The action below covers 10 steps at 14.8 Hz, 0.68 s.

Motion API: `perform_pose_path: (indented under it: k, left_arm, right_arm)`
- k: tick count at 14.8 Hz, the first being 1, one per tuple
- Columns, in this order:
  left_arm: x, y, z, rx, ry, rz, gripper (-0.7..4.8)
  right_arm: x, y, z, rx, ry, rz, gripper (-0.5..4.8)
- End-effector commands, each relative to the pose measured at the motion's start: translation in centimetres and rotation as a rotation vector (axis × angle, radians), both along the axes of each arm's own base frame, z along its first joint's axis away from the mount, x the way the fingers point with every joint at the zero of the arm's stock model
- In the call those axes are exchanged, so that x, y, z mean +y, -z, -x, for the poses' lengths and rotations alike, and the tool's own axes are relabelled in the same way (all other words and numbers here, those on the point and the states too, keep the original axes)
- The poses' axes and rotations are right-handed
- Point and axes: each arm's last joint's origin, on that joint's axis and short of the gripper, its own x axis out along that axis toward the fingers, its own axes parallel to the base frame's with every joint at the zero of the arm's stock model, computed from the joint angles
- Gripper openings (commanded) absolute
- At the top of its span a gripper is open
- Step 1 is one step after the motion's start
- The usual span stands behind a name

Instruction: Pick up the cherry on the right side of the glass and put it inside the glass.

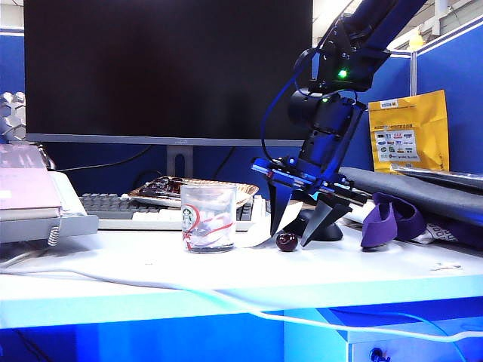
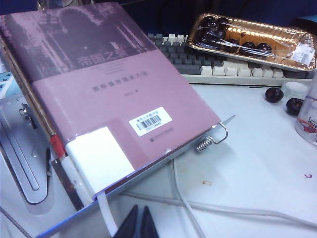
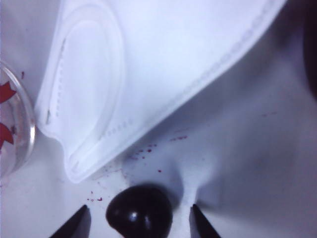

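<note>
The cherry (image 1: 287,241) sits on the white desk (image 1: 151,279) just to the right of the glass (image 1: 208,218), close to it but not touching, with a folded white face mask (image 3: 163,69) lying just behind both.

Furthest left, the left gripper (image 2: 139,224) hangs low near a mauve book (image 2: 99,94) on a stand. Its two dark fingertips appear pressed together with nothing between them, well away from the work. The glass stands upright and, as far as I can tell, has no fruit in it yet.

Further right, the right gripper (image 1: 300,226) points down over the cherry with its fingers spread wide, one tip on each side of the fruit and neither touching it; the wrist view confirms clear gaps on both sides.

To do the grasp well, the tips should probably reach nearly to the desk so that they close across the cherry's widest part. Closing should be gentle, since the fruit is round, glossy and soft and could squirt out or bruise. The red specks on the desk suggest juice, so the surface may be slippery. The left finger is nearest the glass; I would keep it clear of the glass wall.
</note>
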Motion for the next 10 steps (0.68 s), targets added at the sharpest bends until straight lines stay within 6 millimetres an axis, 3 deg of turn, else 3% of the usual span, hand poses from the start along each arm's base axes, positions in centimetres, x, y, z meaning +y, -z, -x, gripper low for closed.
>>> perform_pose_path:
  k: [1,3,9,10]
  left_arm:
    - [0.00,0.10,0.03,0.009,0.004,-0.004,-0.05]
    - [0.00,0.11,0.03,0.009,0.004,-0.004,-0.05]
    - [0.00,0.11,0.03,0.009,0.004,-0.004,-0.05]
    - [0.00,0.11,0.03,0.009,0.004,-0.004,-0.05]
  right_arm:
    - [0.09,-0.13,-0.09,-0.011,0.002,-0.006,2.58]
    - [0.09,-0.04,-0.09,-0.008,0.001,-0.005,1.49]
    - [0.15,-0.15,-0.23,-0.023,0.001,-0.012,1.39]
    - [0.15,-0.16,-0.24,-0.025,0.001,-0.012,0.98]
